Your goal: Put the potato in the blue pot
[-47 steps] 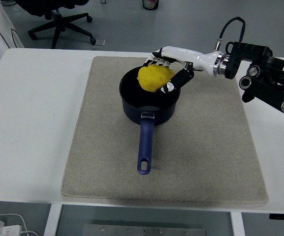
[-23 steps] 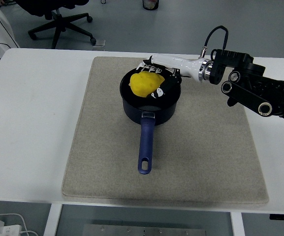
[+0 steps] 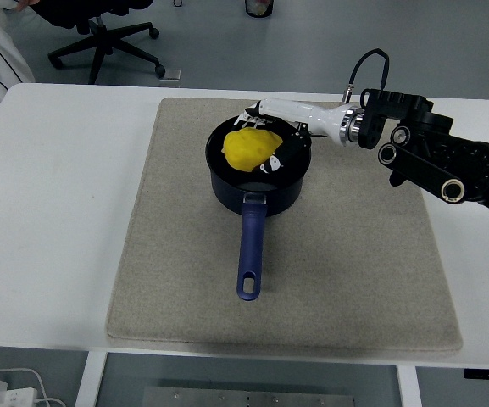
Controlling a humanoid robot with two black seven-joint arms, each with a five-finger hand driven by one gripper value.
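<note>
- While reaching in from right: right robot hand [image 3: 269,140] over blue pot [image 3: 258,182], fingers wrapped round yellow potato [image 3: 248,148].
- Potato down inside pot, not let go.
- Pot on beige mat [image 3: 354,263], handle toward near table [image 3: 49,212] edge.

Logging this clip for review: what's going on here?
The right hand holds the yellow potato inside the blue pot, which sits on a mat on the white table. The fingers are wrapped around the potato, so it is not yet released. The left arm is out of view.
</note>
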